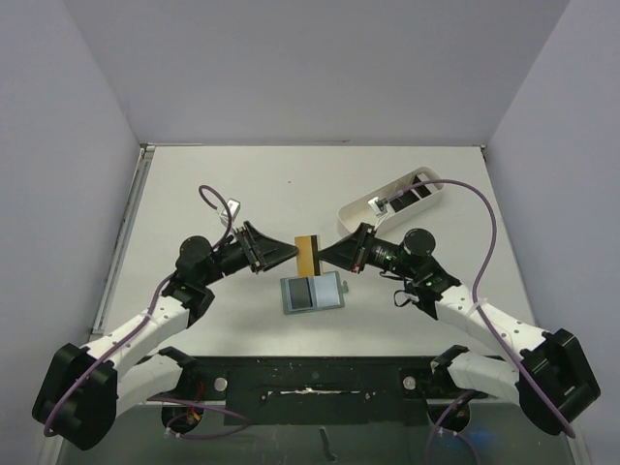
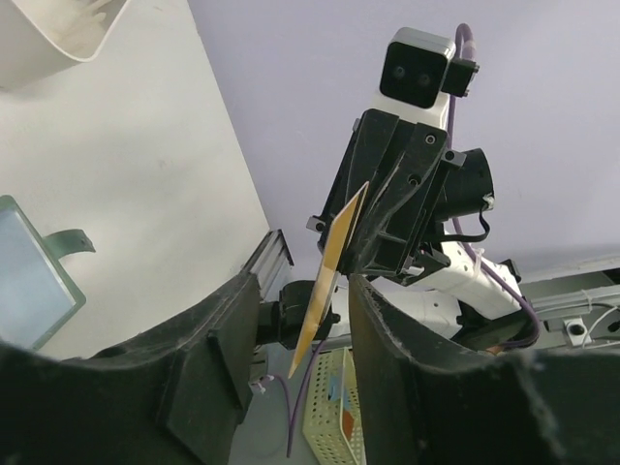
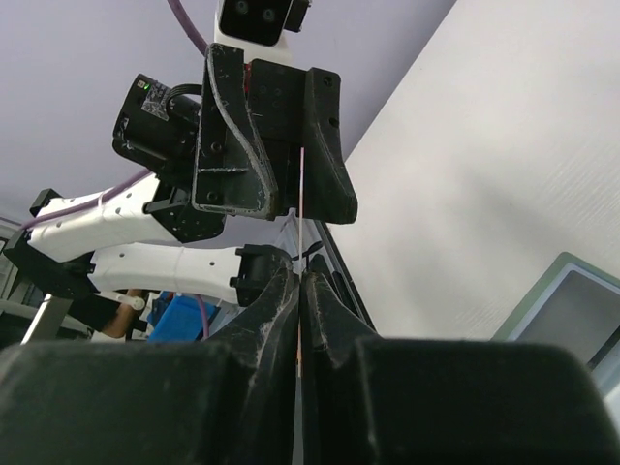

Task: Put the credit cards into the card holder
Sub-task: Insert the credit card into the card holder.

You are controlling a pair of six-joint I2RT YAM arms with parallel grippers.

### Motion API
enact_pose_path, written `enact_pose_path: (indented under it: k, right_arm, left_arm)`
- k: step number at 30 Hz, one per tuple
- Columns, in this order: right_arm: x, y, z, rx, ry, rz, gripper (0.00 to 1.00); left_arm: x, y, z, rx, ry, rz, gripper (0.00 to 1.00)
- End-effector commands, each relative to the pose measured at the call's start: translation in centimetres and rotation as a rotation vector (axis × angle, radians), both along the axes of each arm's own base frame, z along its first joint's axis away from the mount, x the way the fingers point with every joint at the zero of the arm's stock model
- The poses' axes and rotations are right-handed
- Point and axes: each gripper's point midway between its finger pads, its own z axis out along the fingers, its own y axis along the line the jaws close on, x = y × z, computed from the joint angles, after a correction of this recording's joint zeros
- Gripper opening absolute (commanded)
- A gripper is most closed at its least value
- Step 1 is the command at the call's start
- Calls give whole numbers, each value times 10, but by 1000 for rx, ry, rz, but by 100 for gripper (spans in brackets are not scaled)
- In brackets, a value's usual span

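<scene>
A: So where is the card (image 1: 308, 254) hanging?
B: Midair, near the open card holder (image 1: 312, 293). The right gripper (image 1: 324, 255) is pinching its edge tight, while the left gripper (image 1: 294, 254) is standing open around it.

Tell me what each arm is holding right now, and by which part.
The right jaws pinch the card by the edge nearest that arm. The left jaws stand open around its opposite edge, not gripping it.

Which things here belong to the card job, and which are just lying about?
Job: gold credit card pinched in right gripper; left gripper; black cards; open card holder.
Lying about: white tray; pale green basket.
</scene>
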Motion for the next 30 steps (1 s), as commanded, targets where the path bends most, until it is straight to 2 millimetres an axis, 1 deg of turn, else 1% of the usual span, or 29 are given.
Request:
enact_pose_path:
  k: [1,5,8,10,11,14,16,19,22,24,27,28,30]
  right_arm:
    - [-4,7,9,34,-43,20,0]
    - [-3,10,0,4,-20,32,1]
    - [-3,11,-3,-6,-18,30,2]
    - [-3,13,-6,-13,-16,32,3]
    - [-3,14,-8,-17,-14,34,3]
    - [-2,15,-14,-32,1,30,6]
    - [-1,14,-18,-40,9,27,10]
    - [0,11,-25,-75,9,9,21]
    - [8,3,-37,-145,10,-41,39]
    - [15,-7,-48,-209,25,-92,48]
    - [23,-23,-63,-301,25,-180,54]
    - [25,-31,-75,-364,33,-211,55]
    - [31,-49,-99,-499,55,-277,57]
  left_arm:
    - [-4,1,21,-57,-74,-13,34]
    - [-5,0,19,-56,-73,-26,14]
    - [-7,-1,19,-60,-74,-36,9]
    - [-8,-1,18,-59,-78,-41,1]
    - [-9,-1,17,-57,-76,-43,0]
    - [-11,0,14,-54,-73,-44,0]
    - [-11,1,11,-49,-70,-41,0]
    - [-8,2,-1,-7,-51,-20,0]
    - [-3,3,-16,56,-34,0,0]
    - [0,5,-28,93,-11,17,0]
    - [7,8,-50,182,26,50,0]
    - [9,10,-62,232,57,63,0]
    - [12,15,-77,309,85,80,0]
